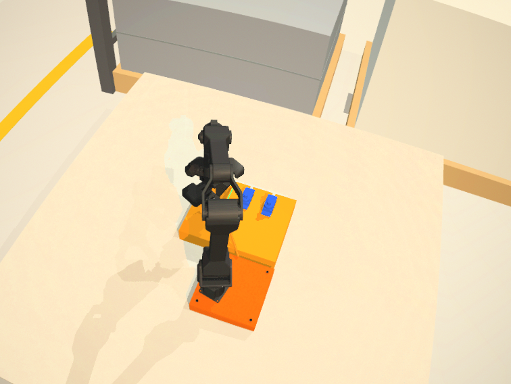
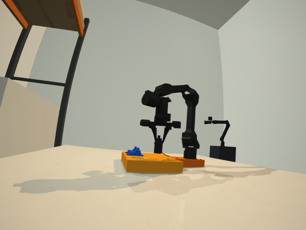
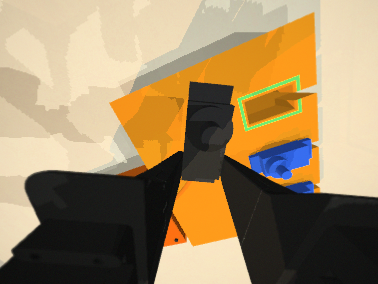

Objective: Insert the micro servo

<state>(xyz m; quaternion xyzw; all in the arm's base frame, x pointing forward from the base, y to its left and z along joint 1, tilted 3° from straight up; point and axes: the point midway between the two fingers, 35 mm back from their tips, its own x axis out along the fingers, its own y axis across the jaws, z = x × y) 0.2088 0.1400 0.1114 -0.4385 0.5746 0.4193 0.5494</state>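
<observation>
My gripper [image 2: 158,141] [image 3: 201,158] is shut on the loose black micro servo [image 2: 158,148] [image 3: 207,127], upright with its output shaft up. It is over the yellow-orange deck [image 1: 264,237] [image 2: 153,167] [image 3: 215,215]; the exact gap beneath it is unclear. In the wrist view the green-outlined empty pocket [image 3: 267,111] lies right of the servo, its long side turned well away from the servo's. Its side notch runs to the deck edge. An orange cable [image 2: 166,154] trails from the servo. The arm hides gripper and servo in the top view.
Two blue servos sit in the deck beside the pocket, the nearer one [image 1: 247,198] [image 3: 295,155] and the farther one [image 1: 268,205] [image 3: 301,188]. The orange base plate [image 1: 247,291] [image 2: 195,163] [image 3: 172,240] adjoins the deck and bears the arm's foot. A second arm [image 2: 224,130] stands in the background.
</observation>
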